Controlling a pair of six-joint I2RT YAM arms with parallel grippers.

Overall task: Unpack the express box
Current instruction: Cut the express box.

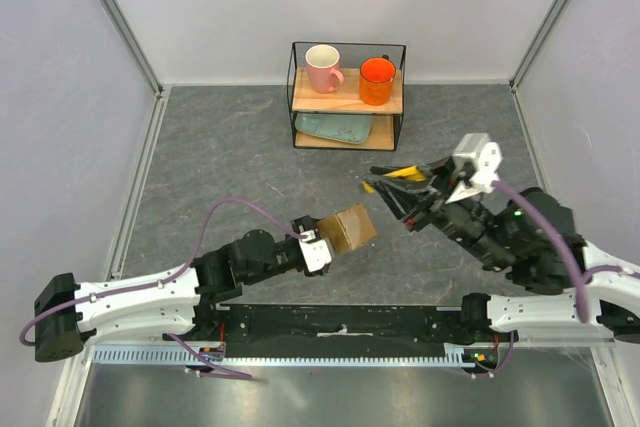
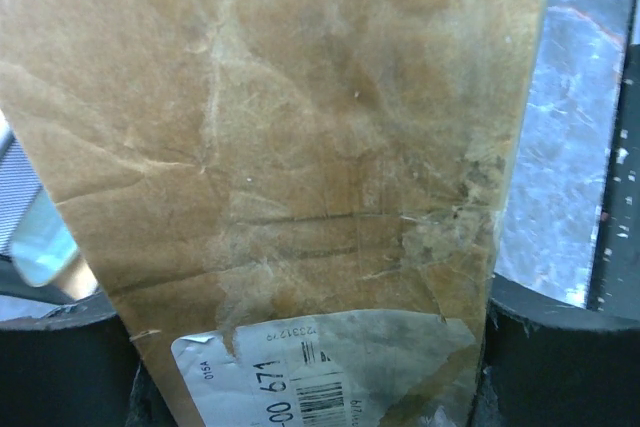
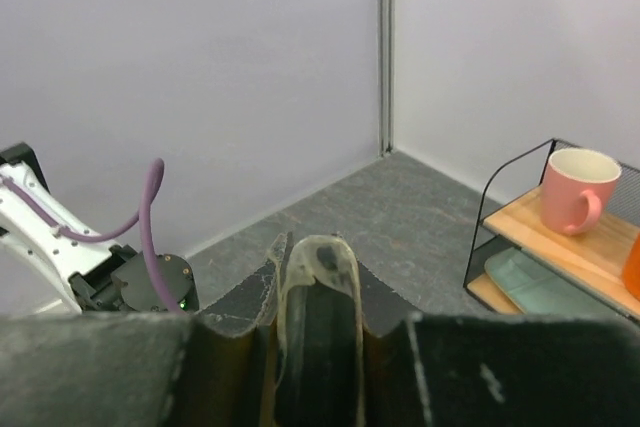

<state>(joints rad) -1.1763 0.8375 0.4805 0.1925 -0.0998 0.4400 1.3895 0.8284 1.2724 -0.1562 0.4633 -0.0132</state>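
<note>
Left claw [image 1: 328,244] grasps the box [image 1: 352,226] by one end, mid-frame in the top view, tilted above the worktop [image 1: 230,162]. Right claw [image 1: 386,190], just right of it, clenches a knife [image 1: 402,174]. A hard blade push could twist the box loose or slice its contents.

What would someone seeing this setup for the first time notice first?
Most likely the express box, a brown cardboard parcel clamped in the left end effector near the middle of the scene. Facing it from the right, the right end effector grips a yellow utility knife. At the back, a wire rack carries a pink mug and an orange mug.
</note>
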